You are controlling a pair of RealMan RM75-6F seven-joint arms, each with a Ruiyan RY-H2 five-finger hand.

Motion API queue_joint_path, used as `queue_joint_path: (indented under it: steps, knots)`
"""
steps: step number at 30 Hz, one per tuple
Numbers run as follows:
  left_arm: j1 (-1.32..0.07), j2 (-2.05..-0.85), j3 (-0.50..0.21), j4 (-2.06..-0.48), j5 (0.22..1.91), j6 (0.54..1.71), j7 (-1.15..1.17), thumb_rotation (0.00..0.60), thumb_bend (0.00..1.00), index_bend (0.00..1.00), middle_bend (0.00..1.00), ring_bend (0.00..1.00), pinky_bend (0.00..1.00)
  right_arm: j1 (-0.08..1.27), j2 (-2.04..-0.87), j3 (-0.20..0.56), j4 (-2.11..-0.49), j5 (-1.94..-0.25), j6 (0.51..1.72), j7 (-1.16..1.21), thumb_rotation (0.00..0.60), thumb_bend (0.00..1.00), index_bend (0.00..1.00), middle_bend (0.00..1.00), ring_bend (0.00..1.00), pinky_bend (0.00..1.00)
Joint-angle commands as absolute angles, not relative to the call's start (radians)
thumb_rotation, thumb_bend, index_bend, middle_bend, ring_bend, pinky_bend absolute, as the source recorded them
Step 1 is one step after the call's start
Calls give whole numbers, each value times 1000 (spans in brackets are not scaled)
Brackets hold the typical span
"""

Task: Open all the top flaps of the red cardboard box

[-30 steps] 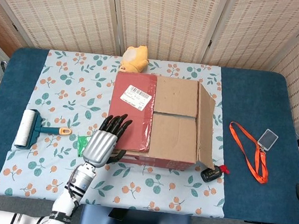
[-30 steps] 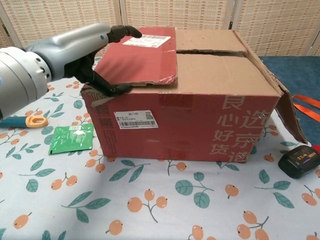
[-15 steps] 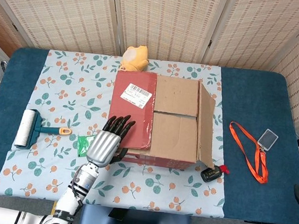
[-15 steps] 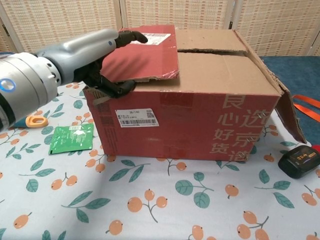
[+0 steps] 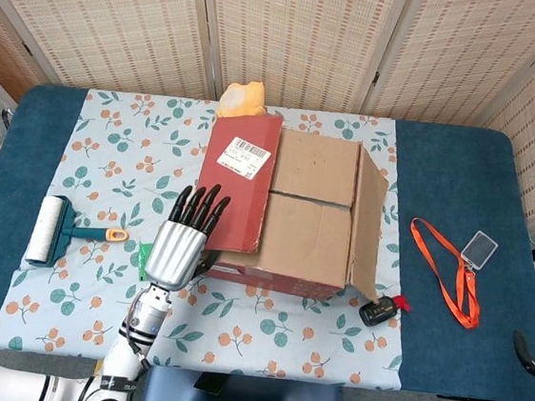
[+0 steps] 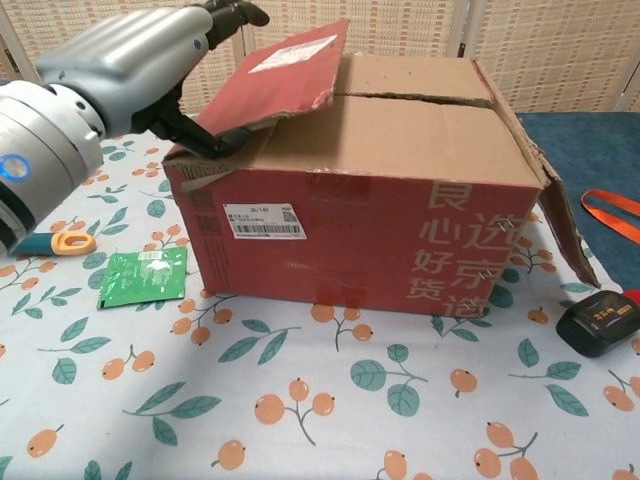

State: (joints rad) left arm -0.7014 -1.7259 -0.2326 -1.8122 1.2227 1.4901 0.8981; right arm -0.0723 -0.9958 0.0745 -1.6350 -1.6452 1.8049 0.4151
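The red cardboard box (image 5: 279,271) (image 6: 380,230) stands mid-table on the floral cloth. Its red left flap (image 5: 241,183) (image 6: 285,75), bearing a white label, is tilted up off the top. My left hand (image 5: 176,247) (image 6: 130,60) is open against that flap's edge, not gripping it. Two brown inner flaps (image 5: 311,200) (image 6: 400,120) lie flat and closed across the top. The right flap (image 5: 369,221) (image 6: 560,230) hangs down and outward along the box's right side. My right hand just shows at the right edge of the head view.
A lint roller (image 5: 54,231) and a green packet (image 6: 142,277) lie left of the box. A black device (image 6: 600,325) sits at its front right corner. An orange lanyard (image 5: 447,272) with a badge lies further right, and a yellow toy (image 5: 242,99) sits behind the box.
My left hand has lifted the red left flap from nearly flat to steeply tilted, baring more brown cardboard. The box has turned slightly.
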Motion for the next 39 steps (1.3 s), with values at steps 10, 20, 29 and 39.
queue_joint_path:
  steps: [10,20,29,39]
  knots:
    - [-668,-1779,-237,-1717,1328,1602,973,600,417,0,0,0,7,-82,-994,71,-1640,-1655,1816,409,600,416,0,0,0,0]
    - [-640,-1767,-269,-1708,1389,1662,1014,600,417,0,0,0,0,-77,-994,68,-1643,-1652,1798,400,600,416,0,0,0,0]
    - [-596,-1714,-298,-1762,1399,1690,1005,600,416,0,0,0,0,-70,-1000,65,-1650,-1656,1781,376,600,416,0,0,0,0]
    - [-549,-1647,-324,-1802,1395,1705,961,600,416,0,0,0,0,-59,-1005,65,-1655,-1649,1755,356,600,416,0,0,0,0]
